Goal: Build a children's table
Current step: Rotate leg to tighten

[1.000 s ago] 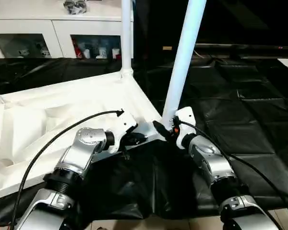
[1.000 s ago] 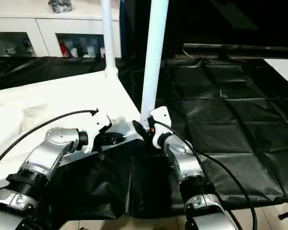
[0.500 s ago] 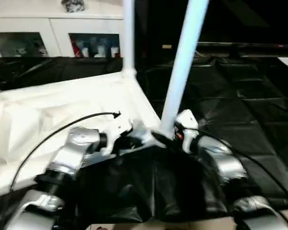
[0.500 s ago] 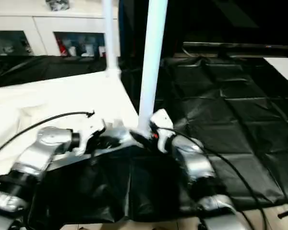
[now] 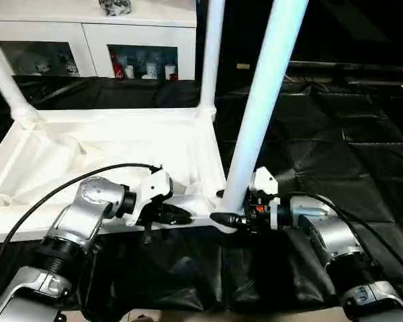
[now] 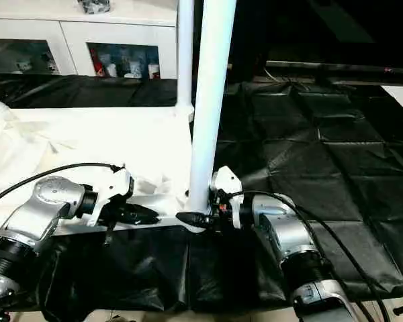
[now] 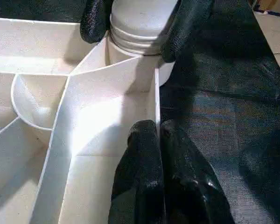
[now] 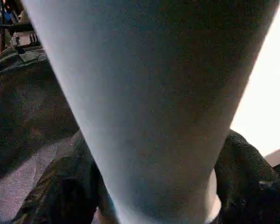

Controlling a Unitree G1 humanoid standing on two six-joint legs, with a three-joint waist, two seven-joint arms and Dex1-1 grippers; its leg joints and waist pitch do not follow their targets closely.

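Black quilted sheet [image 5: 336,154] covering the floor, white glass-fronted cabinet [image 5: 87,40] at the back (small items behind the panes), dark object [image 5: 115,7] on top

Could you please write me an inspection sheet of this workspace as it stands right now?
Surface: black sheet, creased, spread under the work.
Job's things: tabletop lies underside up; three legs stand at its corners: near leg, far leg, far left leg.
Clutter: nothing seen.
Grippers: left gripper pinches the tabletop's edge wall; right gripper is closed round the near leg's base at its socket.
Cables: black cables loop along both forearms.
Surroundings: white glass-fronted cabinet behind, small items inside.
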